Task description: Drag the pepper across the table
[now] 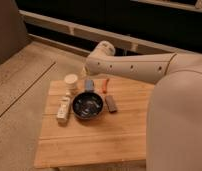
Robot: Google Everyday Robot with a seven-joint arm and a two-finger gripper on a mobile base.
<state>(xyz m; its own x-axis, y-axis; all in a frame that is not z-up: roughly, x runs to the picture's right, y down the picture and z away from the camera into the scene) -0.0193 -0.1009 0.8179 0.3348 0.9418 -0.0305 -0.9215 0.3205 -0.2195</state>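
The jaws are carried at the end of the pale arm (pixel 134 67), under its rounded joint, above the far edge of the counter (pixel 94 145). They are largely hidden by the arm. They are set wide apart, and nothing is seen to be held between them.

The pepper (pixel 105 85) is found just below the jaws and slightly to their right as the camera sees it. It lies flat on the wooden planks near the far edge, apart from the jaws, with its length running roughly from the far edge toward the camera.

Directly beneath the jaws a small blue block (pixel 89 85) is seen, just beside the pepper on its left. Nearer the camera than the jaws, a dark bowl (pixel 87 106) is set on the counter. A dark grey block (pixel 111 104) lies just to the right of the bowl, on the near side of the pepper.

To the left of the jaws a round white cup (pixel 70 81) stands near the far left corner. A long white object (pixel 63 108) is laid closer to the camera than the cup, just beside the bowl on its left.
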